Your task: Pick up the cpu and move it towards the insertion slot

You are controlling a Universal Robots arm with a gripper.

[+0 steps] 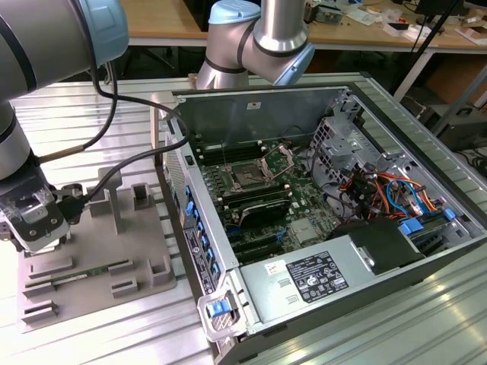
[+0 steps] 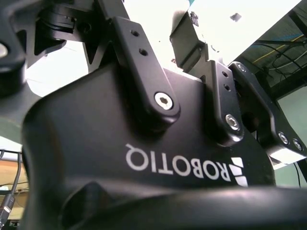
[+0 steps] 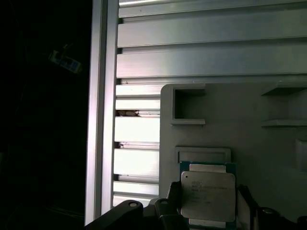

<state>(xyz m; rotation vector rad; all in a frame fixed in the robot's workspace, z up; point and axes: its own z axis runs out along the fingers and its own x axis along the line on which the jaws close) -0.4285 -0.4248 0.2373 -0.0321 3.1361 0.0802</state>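
The cpu [image 3: 207, 195], a small square chip with a pale metal top and a green rim, lies low over the grey fixture plate [image 3: 268, 143] in the first wrist view. My gripper [image 3: 207, 207] is shut on the cpu, with a dark finger [image 3: 171, 200] tight against each of two opposite edges. In the exterior view the gripper [image 1: 34, 220] hangs over the fixture plate [image 1: 99, 266] at that view's left. The insertion slot [image 1: 249, 176], a dark square socket with its shiny frame hinged up, sits inside the open computer case [image 1: 365, 251], well to that view's right. The gripper's black body [image 2: 144, 158] appears in the second wrist view.
Grey blocks and rails [image 1: 141, 196] stand up from the fixture plate. A black cable [image 1: 114, 175] loops from the arm towards the case wall. The case wall [image 1: 183, 205] rises between the plate and the socket. Ribbed aluminium tabletop [image 3: 192, 62] surrounds the plate. Workbenches stand behind.
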